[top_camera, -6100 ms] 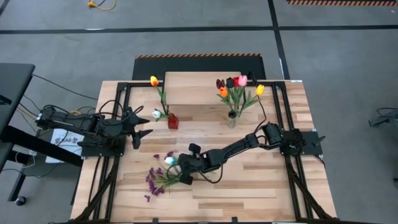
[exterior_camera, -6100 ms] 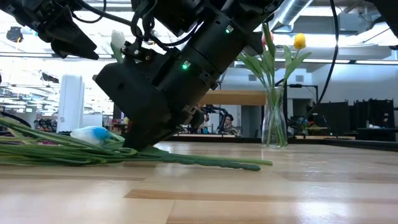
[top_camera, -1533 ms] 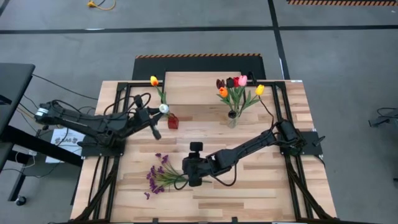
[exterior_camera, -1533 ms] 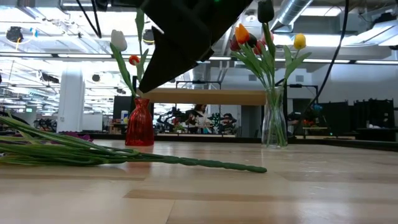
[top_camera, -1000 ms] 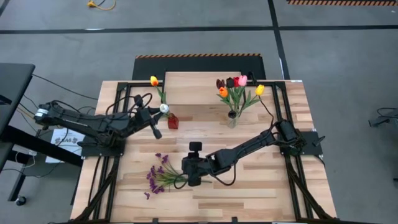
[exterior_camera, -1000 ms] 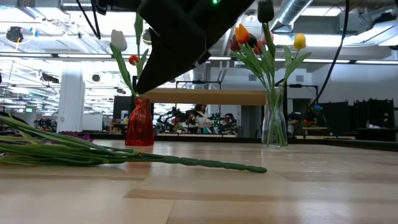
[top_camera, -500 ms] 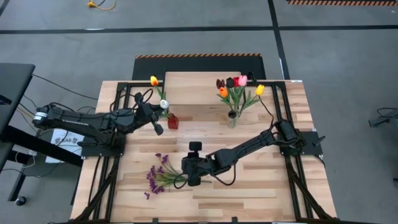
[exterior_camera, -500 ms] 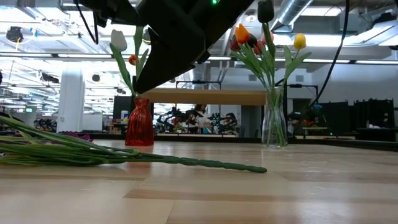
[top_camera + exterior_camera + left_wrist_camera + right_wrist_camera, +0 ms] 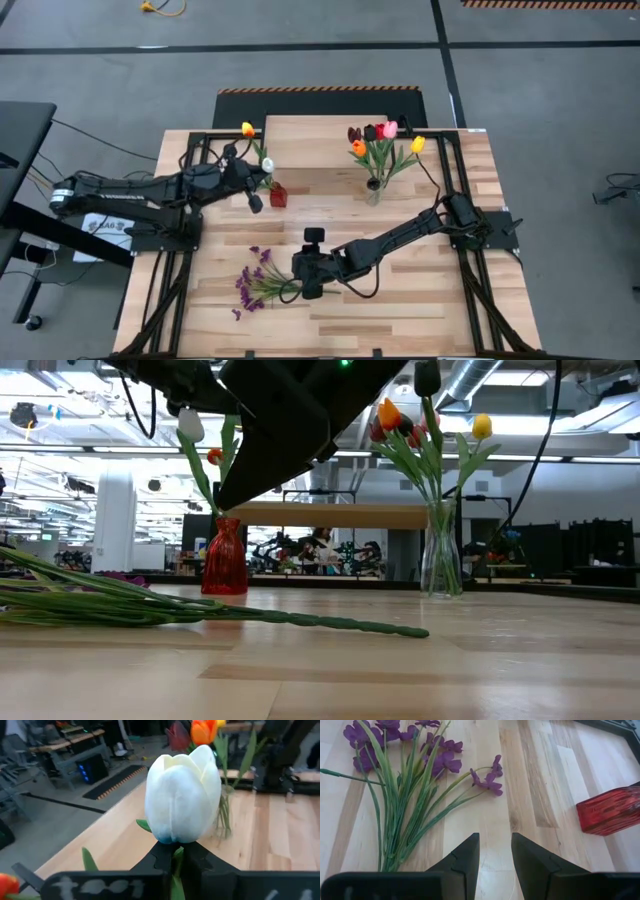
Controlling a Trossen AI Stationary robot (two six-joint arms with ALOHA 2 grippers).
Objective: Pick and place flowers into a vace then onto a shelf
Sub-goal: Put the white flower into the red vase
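Observation:
My left gripper (image 9: 262, 170) is shut on a white tulip (image 9: 182, 802), above the red vase (image 9: 277, 194) at the table's far left. In the low view the white tulip (image 9: 190, 425) has its stem running down into the red vase (image 9: 225, 560). A yellow tulip (image 9: 247, 129) stands in the same vase. The purple sprigs (image 9: 255, 285) lie flat on the table near the front. My right gripper (image 9: 495, 852) hovers open just beside their stem ends (image 9: 395, 855), touching nothing. The shelf (image 9: 320, 135) stands at the far middle. My left gripper pinches the white tulip's green stem (image 9: 176, 860) between its two fingers, right below the bloom. The fingers come nearly level from the table's left side and lie across the stem. The bloom stands upright above them, and the stem's lower end sits in the red vase.
A clear glass vase (image 9: 373, 190) with several tulips in red, orange, pink, yellow and dark maroon stands right of the red vase, in front of the shelf. Black frame rails (image 9: 200, 150) run along both table sides. Bare wood lies near the front right.
My left gripper has swung toward the table's far edge, still shut on the white tulip. The bloom has shifted a little that way, while the stem's lower end has stayed in the red vase.

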